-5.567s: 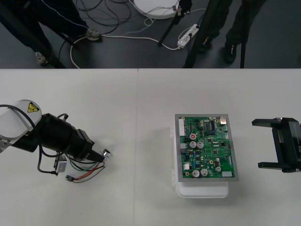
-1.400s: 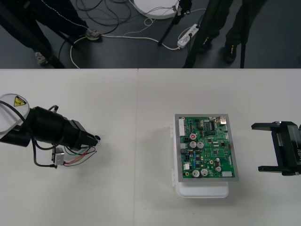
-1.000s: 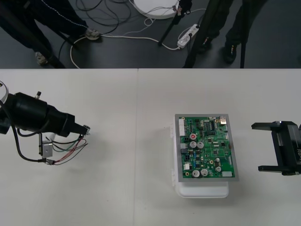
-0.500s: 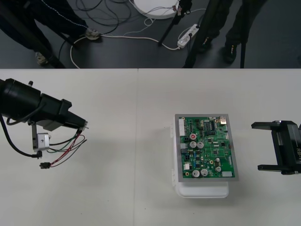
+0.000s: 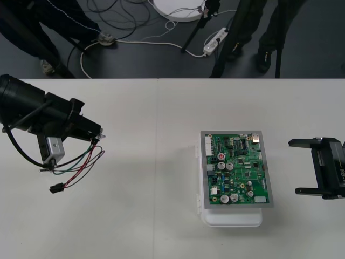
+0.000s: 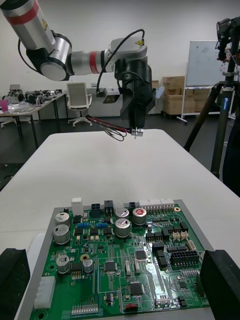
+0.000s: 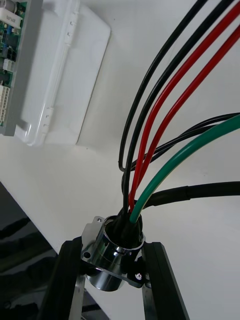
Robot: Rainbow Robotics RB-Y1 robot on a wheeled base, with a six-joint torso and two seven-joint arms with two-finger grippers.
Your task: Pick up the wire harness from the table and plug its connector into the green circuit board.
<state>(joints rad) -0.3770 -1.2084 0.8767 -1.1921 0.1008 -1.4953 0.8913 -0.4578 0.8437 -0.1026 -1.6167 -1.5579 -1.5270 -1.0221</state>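
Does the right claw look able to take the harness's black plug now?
Probably not yet: the open right claw waits past the circuit board, and the plug hangs by the left claw, far beyond it.

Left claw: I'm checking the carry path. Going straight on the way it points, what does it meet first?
Probably bare table, short of the board. The left claw, shut on the harness, tilts down toward the board; depth is unclear.

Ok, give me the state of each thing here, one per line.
Left hand, shut on the socket, raised.
Right hand, open, parked at the right.
Wire harness, held up, plug free of the board.
Circuit board, on its white base, harness not plugged in.
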